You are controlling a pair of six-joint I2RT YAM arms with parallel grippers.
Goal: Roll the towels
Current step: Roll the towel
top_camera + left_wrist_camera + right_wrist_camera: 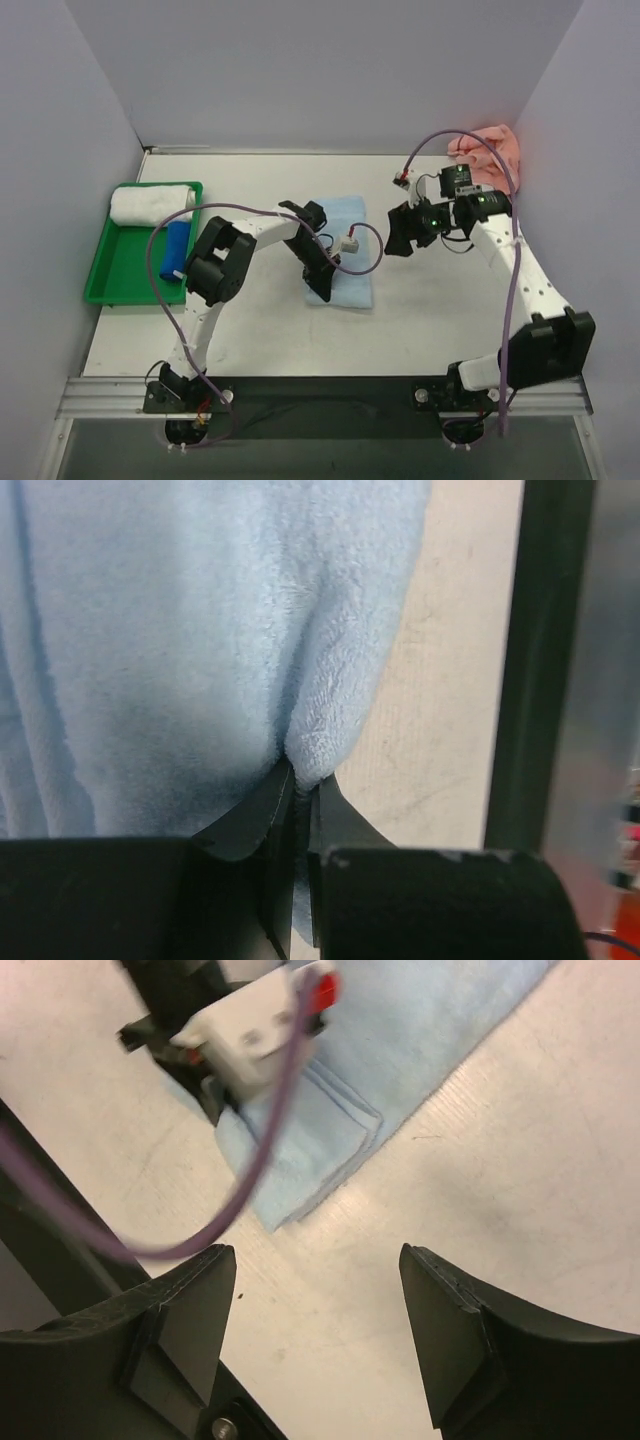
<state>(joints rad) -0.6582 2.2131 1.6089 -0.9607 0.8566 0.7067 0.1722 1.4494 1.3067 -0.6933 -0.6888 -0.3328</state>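
Left gripper (305, 780) pinching blue towel (170, 640), right gripper (318, 1260) spread wide

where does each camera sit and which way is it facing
Top external: above and behind the robot, looking down on the table; the left arm and right arm show whole, with the green tray and pink towel.
Left wrist: on the left arm, close over the light blue towel; the left hand shows shut, pinching a fold of it.
Right wrist: on the right arm, looking down at the table; the right hand shows open and empty.
Shared: all three see the light blue towel.
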